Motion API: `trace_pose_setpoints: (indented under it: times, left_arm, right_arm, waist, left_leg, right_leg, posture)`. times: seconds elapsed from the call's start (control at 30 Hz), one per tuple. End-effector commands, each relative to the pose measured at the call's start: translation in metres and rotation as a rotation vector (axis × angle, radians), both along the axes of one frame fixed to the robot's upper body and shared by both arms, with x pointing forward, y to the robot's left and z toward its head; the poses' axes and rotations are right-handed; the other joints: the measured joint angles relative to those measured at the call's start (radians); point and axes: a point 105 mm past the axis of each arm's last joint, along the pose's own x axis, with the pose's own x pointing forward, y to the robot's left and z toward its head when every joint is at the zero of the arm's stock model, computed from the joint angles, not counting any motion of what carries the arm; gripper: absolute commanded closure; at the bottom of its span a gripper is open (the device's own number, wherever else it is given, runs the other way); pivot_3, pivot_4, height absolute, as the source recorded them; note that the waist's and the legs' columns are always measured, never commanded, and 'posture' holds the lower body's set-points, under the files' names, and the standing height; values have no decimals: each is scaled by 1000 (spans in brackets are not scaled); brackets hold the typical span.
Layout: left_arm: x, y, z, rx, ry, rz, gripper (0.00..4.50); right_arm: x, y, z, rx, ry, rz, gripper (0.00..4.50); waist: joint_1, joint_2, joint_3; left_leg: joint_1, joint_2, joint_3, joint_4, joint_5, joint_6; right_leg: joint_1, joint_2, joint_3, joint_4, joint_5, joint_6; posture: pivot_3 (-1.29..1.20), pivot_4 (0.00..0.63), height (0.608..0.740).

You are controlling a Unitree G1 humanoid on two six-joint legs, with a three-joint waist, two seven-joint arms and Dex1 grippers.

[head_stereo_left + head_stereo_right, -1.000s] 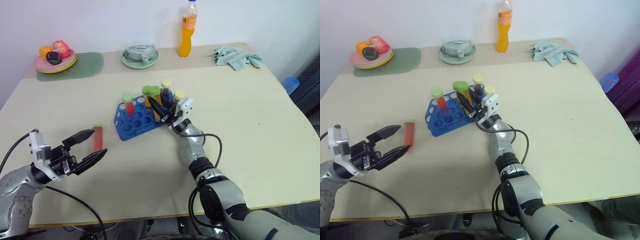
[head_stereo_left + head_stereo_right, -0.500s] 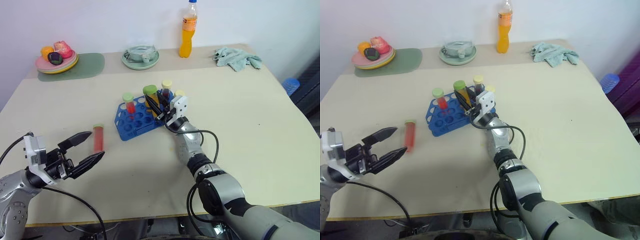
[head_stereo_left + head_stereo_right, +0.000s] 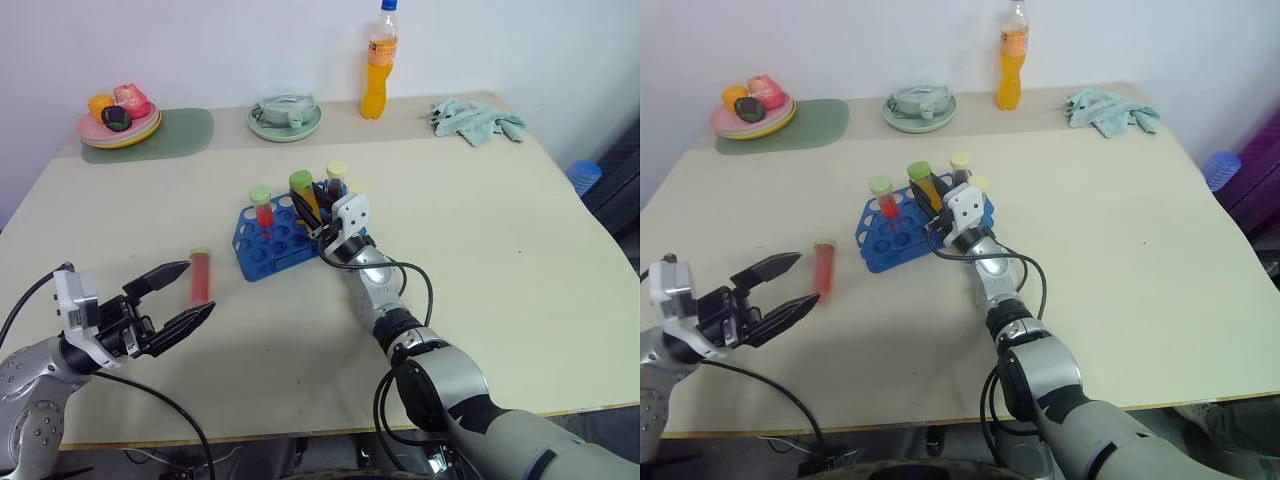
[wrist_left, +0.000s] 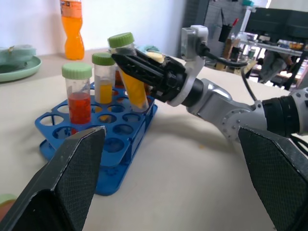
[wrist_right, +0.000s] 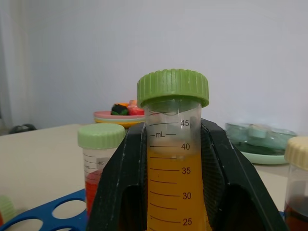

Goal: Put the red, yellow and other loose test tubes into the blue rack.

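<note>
The blue rack (image 3: pixel 272 243) stands mid-table. A red tube with a green cap (image 3: pixel 261 206), a yellow tube (image 4: pixel 104 80) and a dark brown tube with a pale-yellow cap (image 3: pixel 336 181) stand in it. My right gripper (image 3: pixel 304 203) is shut on a yellow-orange tube with a green cap (image 5: pixel 173 159). That tube is tilted, with its lower end down at the rack's top plate. A loose red tube (image 3: pixel 201 277) lies on the table left of the rack. My left gripper (image 3: pixel 810 278) hovers open just short of that tube, with nothing between its fingers.
Along the far edge stand an orange drink bottle (image 3: pixel 376 66), a pale-green plate (image 3: pixel 285 117), a plate of fruit (image 3: pixel 118 117) on a green mat (image 3: pixel 178 133), and a teal cloth (image 3: pixel 478 118). A blue object (image 3: pixel 583 172) sits beyond the table's right edge.
The camera has shifted a little. My right wrist has turned slightly with the yellow-orange tube still in its grip at the rack. The left gripper stays open in place.
</note>
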Motion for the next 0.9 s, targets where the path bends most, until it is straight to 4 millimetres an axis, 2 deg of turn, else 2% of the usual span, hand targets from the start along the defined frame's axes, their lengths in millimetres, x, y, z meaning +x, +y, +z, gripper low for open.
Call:
trace_pose_setpoints:
  times: [0.03, 0.43, 0.6, 0.9]
  left_arm:
    - [0, -5, 8, 2, -48, -14, 0]
    - [3, -8, 8, -5, -52, -22, 0]
    - [5, -10, 9, -5, -55, -25, 0]
    - [7, -12, 10, -7, -56, -28, 0]
  right_arm:
    - [3, 4, -1, 50, 43, -35, 3702]
    - [-1, 3, 1, 137, 57, 37, 3702]
    - [0, 0, 2, 169, 58, 5, 3702]
    - [-2, 2, -3, 128, 46, -54, 3702]
  waist:
    - [0, 0, 0]
    - [0, 0, 0]
    - [3, 0, 0]
    - [14, 0, 0]
  left_leg:
    - [0, 0, 0, 0, 0, 0]
    - [0, 0, -1, 0, 0, 0]
    - [0, 0, -1, 0, 0, 0]
    - [0, 0, -1, 0, 0, 0]
  right_leg:
    - [0, 0, 0, 0, 0, 0]
    - [1, 0, 0, -1, 0, 0]
    - [1, 0, 0, -1, 0, 0]
    - [1, 0, 0, -1, 0, 0]
  posture:
    - [0, 150, 740]
    - [0, 150, 740]
    - [0, 150, 740]
    - [0, 150, 740]
